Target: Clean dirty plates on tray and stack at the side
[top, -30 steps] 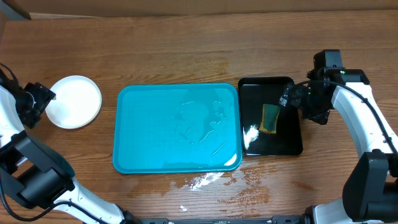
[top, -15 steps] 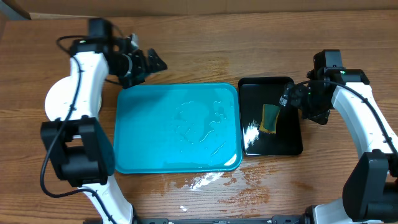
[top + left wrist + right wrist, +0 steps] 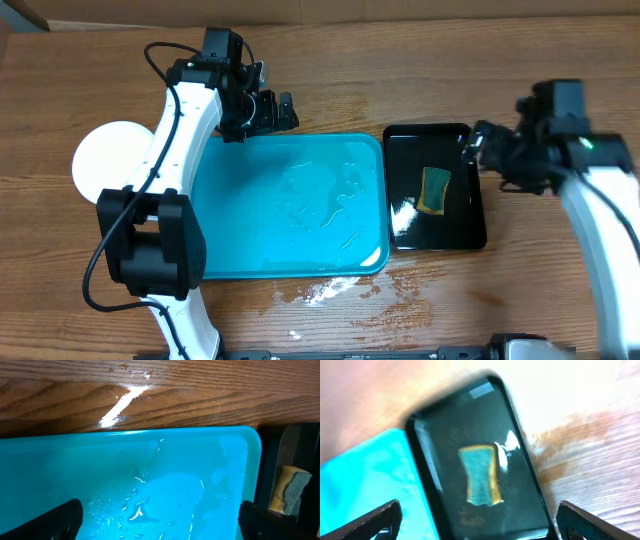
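Observation:
The turquoise tray [image 3: 215,250] lies in the middle of the table, wet and with no plate on it. It fills much of the left wrist view [image 3: 60,460]. A white plate [image 3: 100,165] sits on the table to the tray's left, partly hidden by my left arm; I cannot tell whether others lie under it. My left gripper [image 3: 280,110] hovers open and empty over the tray's far edge, its fingers wide apart [image 3: 160,522]. My right gripper [image 3: 474,148] is open and empty [image 3: 480,522] at the right edge of the black tray.
A glossy black tray [image 3: 468,232] right of the turquoise one holds a green-and-yellow sponge [image 3: 435,190], also seen in the right wrist view [image 3: 480,475], and shows a white patch of glare. White glare and wet patches [image 3: 330,290] lie on the wood in front of the tray.
My left arm has swung from beside the white plate at the far left to the tray's far edge. My right arm has shifted slightly to the right.

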Motion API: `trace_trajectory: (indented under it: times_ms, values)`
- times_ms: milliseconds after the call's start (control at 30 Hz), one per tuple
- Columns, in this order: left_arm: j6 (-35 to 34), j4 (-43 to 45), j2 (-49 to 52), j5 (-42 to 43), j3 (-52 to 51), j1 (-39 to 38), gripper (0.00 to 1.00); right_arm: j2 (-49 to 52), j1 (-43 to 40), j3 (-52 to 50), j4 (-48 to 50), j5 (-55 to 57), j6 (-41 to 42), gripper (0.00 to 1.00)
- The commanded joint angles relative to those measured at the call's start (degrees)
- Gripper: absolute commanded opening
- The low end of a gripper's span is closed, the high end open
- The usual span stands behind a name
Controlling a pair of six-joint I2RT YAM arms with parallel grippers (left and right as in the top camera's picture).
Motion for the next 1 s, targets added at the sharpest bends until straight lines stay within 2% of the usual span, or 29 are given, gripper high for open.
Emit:
trace_trajectory:
  times_ms: [0,367,500,733,900,967]
  values:
    - [1.31,0.00,-0.87,-0.57,-0.20,-0.37,1.00,-11.06,-0.11,0.68,0.11,-0.28,0.20,1.00]
    - [1.29,0.00,-0.87,-0.57,-0.20,-0.37,1.00,-37.16,-0.11,0.66,0.00,-0.26,0.20,1.00]
    - [1.31,0.02,-0.87,-0.57,-0.20,-0.37,1.00,-45.11,-0.11,0.59,-0.66,7.10,-0.44,1.00]
    - [1.31,0.00,-0.87,-0.57,-0.17,-0.37,1.00,-56.48,-0.11,-2.16,-2.01,8.74,-3.48,1.00]
    - [1.31,0.00,-0.87,-0.57,-0.20,-0.37,1.00,-66.40,-0.11,-11.61,7.78,8.74,-8.35,1.00]
    - [1.31,0.00,-0.87,-0.57,-0.20,-0.37,1.00,-70.49,-0.11,-17.86,14.62,8.68,-8.85,1.00]
